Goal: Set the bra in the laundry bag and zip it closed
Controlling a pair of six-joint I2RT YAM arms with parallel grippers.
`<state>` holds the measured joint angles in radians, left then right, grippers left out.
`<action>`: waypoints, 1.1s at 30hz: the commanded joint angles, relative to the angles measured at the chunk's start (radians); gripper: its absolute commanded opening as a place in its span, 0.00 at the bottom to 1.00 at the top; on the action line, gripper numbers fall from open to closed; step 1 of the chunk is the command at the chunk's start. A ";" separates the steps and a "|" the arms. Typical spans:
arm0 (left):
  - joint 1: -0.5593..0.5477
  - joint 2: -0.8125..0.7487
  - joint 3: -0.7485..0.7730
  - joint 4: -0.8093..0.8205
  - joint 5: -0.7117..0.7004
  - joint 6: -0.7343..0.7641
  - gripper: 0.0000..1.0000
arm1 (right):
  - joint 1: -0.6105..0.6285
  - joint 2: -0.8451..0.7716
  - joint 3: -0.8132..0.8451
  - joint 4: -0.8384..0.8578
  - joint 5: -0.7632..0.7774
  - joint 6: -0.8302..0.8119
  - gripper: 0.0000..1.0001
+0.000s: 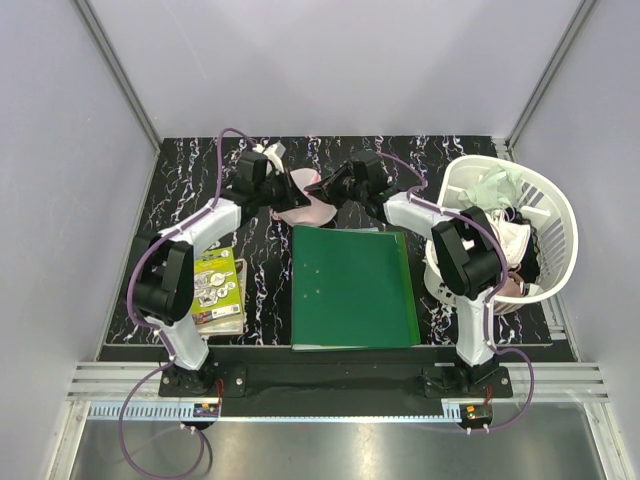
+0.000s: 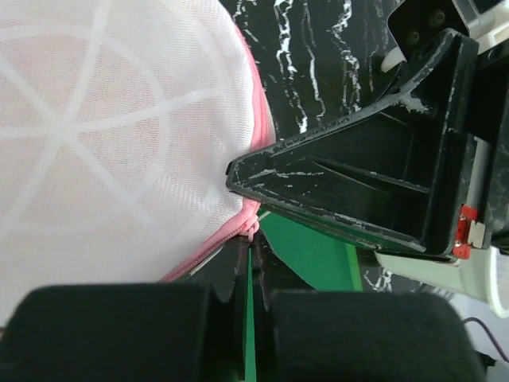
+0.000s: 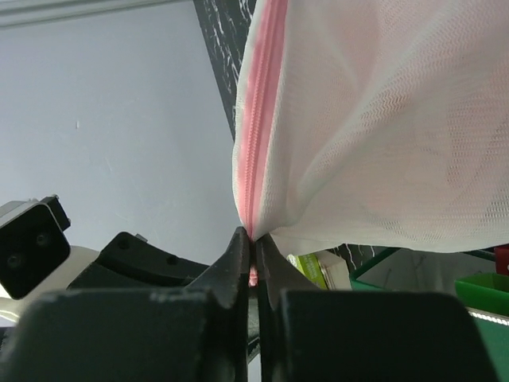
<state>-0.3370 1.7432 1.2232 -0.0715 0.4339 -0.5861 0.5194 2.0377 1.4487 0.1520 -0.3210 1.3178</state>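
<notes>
Currently pinched from two sides: laundry bag (image 1: 303, 210) at the far middle of the black marbled table (image 1: 180, 200), at the 12 o'clock edge of the green folder (image 1: 355, 285). Touching that edge or only just beside it, cannot tell.

In the overhead view, flanked by the left gripper (image 2: 249, 239) at its 9 o'clock side and the right gripper (image 3: 253, 251) at its 3 o'clock side.

From the left wrist:
- White mesh dome filling the frame from 9 to 12 o'clock, with white ribs crossing it and a pink tint showing through. Contents not made out.
- Left jaws clamped tight on the pink zip (image 3: 258, 95) where it curves down to 6 o'clock.
- One black finger of the right gripper reaching in from 3 o'clock, its tip against the bag's rim just above that grip.

From the right wrist:
- Right jaws squeezed together with a sliver of pink between the tips.
- Zip running up toward 12 o'clock, closed along the stretch in view, with mesh bulging away toward 3 o'clock.
- Zip tab or plain rim in the grip — cannot tell.

Lying flat at 9 o'clock of the folder, near the left arm: a booklet (image 1: 218, 290) with a green-and-yellow cover.

Standing at 3 o'clock of the folder: a white slatted plastic basket (image 1: 560, 215) holding a heap of clothes (image 1: 510, 250), partly hidden behind the right arm.
</notes>
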 commanded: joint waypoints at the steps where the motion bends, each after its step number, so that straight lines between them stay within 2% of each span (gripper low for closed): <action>1: 0.042 -0.062 -0.028 -0.005 -0.038 0.045 0.00 | -0.058 0.030 0.050 0.145 -0.113 0.009 0.00; 8: 0.208 -0.060 -0.067 -0.063 -0.087 0.058 0.00 | -0.134 0.160 0.174 0.221 -0.372 0.005 0.00; 12: 0.219 -0.036 0.014 -0.169 -0.182 0.133 0.00 | -0.150 0.226 0.239 0.221 -0.484 -0.017 0.00; 13: 0.217 -0.034 0.031 -0.183 -0.195 0.143 0.04 | -0.154 0.233 0.246 0.204 -0.498 -0.029 0.04; 15: 0.193 -0.037 0.085 -0.239 -0.284 0.184 0.19 | -0.163 0.236 0.265 0.163 -0.497 -0.099 0.19; 16: 0.179 -0.046 0.099 -0.255 -0.319 0.204 0.32 | -0.165 0.230 0.280 0.053 -0.484 -0.148 0.24; 17: 0.150 -0.053 0.123 -0.284 -0.352 0.224 0.39 | -0.165 0.222 0.312 -0.019 -0.465 -0.207 0.29; 18: 0.135 -0.056 0.136 -0.303 -0.413 0.261 0.47 | -0.167 0.211 0.326 -0.087 -0.434 -0.323 0.34; 19: 0.116 -0.066 0.145 -0.318 -0.434 0.278 0.56 | -0.167 0.187 0.335 -0.223 -0.368 -0.381 0.44; 20: 0.081 -0.076 0.148 -0.335 -0.508 0.291 0.60 | -0.167 0.174 0.360 -0.291 -0.325 -0.494 0.49; 21: 0.066 -0.088 0.144 -0.340 -0.529 0.313 0.63 | -0.165 0.161 0.372 -0.418 -0.231 -0.549 0.60; 23: 0.021 -0.134 0.130 -0.347 -0.590 0.331 0.67 | -0.164 0.106 0.389 -0.533 -0.106 -0.697 0.69; 24: 0.004 -0.152 0.102 -0.349 -0.610 0.338 0.68 | -0.159 0.084 0.386 -0.624 0.021 -0.742 0.73; 25: -0.013 -0.169 0.090 -0.347 -0.626 0.342 0.69 | -0.156 0.040 0.377 -0.662 0.087 -0.781 0.94; 26: -0.049 -0.213 0.073 -0.347 -0.642 0.344 0.72 | -0.150 0.015 0.368 -0.696 0.152 -0.851 0.99; 27: -0.072 -0.235 0.034 -0.343 -0.649 0.342 0.73 | -0.135 -0.011 0.352 -0.742 0.271 -0.883 1.00; 30: -0.192 -0.345 -0.043 -0.291 -0.681 0.344 0.75 | -0.096 -0.123 0.259 -0.784 0.475 -0.968 1.00; 31: -0.257 -0.373 -0.100 -0.271 -0.681 0.342 0.75 | -0.063 -0.186 0.193 -0.787 0.515 -0.979 1.00; 33: -0.319 -0.456 -0.155 -0.222 -0.672 0.324 0.75 | -0.021 -0.253 0.118 -0.790 0.618 -0.985 1.00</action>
<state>-0.5331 1.4269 1.1625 -0.3882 -0.1860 -0.2726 0.4038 1.9728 1.6810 -0.5282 -0.0418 0.4831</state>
